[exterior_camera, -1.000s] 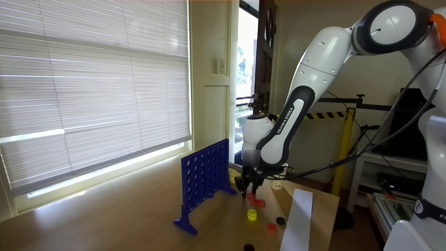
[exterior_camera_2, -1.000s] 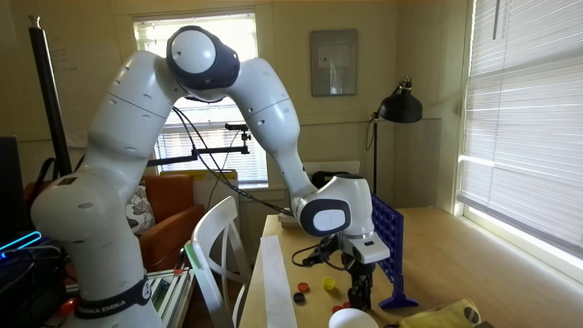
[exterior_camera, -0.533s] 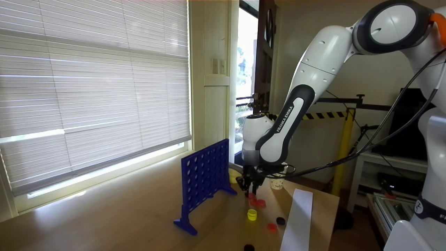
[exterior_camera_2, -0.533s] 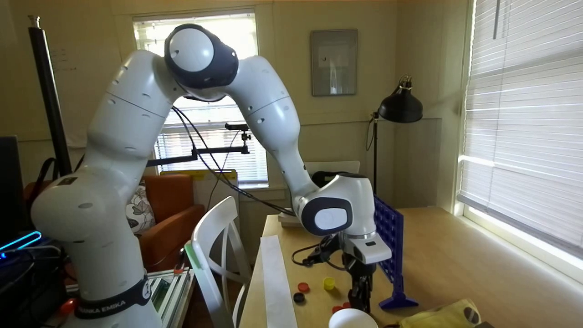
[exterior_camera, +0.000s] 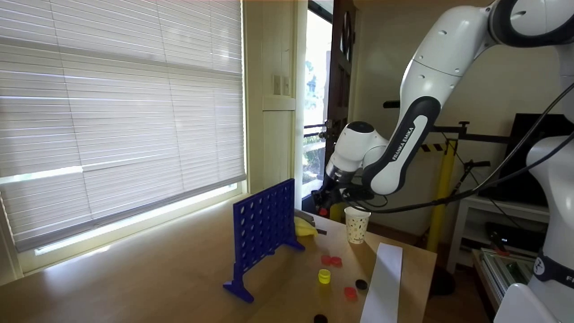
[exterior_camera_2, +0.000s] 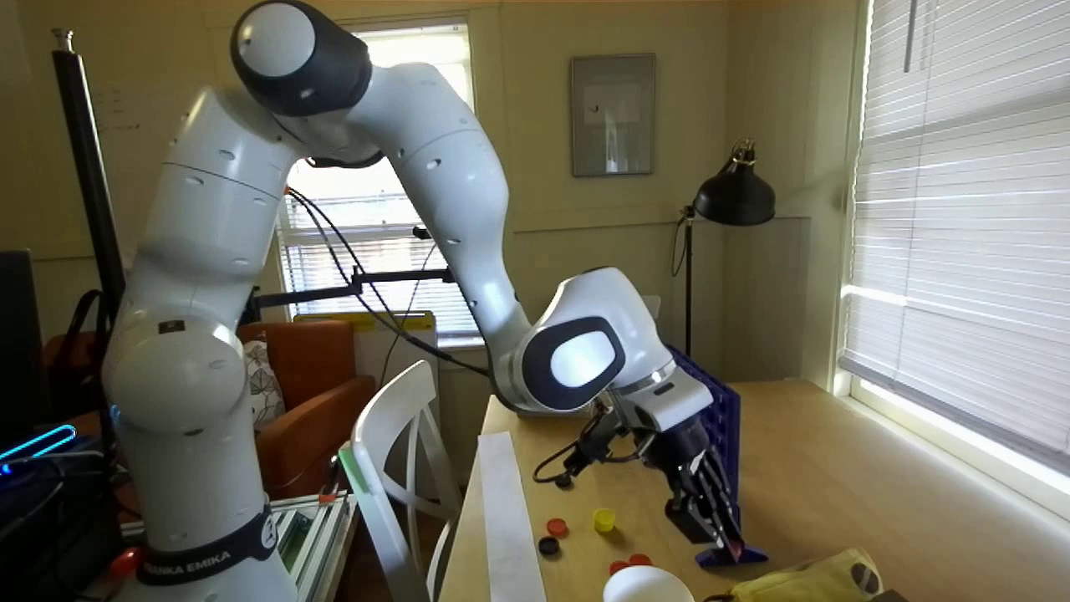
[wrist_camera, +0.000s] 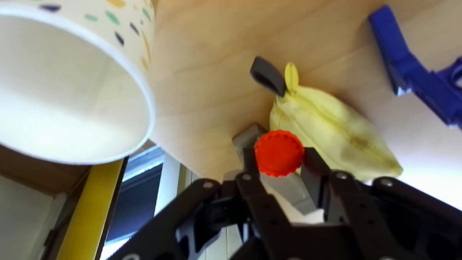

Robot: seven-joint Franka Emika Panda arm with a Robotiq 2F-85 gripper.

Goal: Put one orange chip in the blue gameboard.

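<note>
Wrist view: my end effector [wrist_camera: 280, 161] pinches an orange-red chip [wrist_camera: 278, 152] by opposite sides of its rim; I take it for the task's chip, though it leans red. In an exterior view I hang near, but apart from, the end of the blue gameboard [exterior_camera: 263, 226] closest to the edge of the desk [exterior_camera: 134, 273] by the door [exterior_camera: 341, 85]. From me the gameboard lies inward, away from that edge and somewhat toward the edge under the blinds [exterior_camera: 121, 112]; its long axis runs inward too. I seem lower than its top, so I judge lifting comes next, then aligning the chip with its plane. Near the door edge, the paper cup [exterior_camera: 357, 228] shows nothing inside; the yellow pouch [wrist_camera: 335, 133] hides its contents. I see no chips in the gameboard.
</note>
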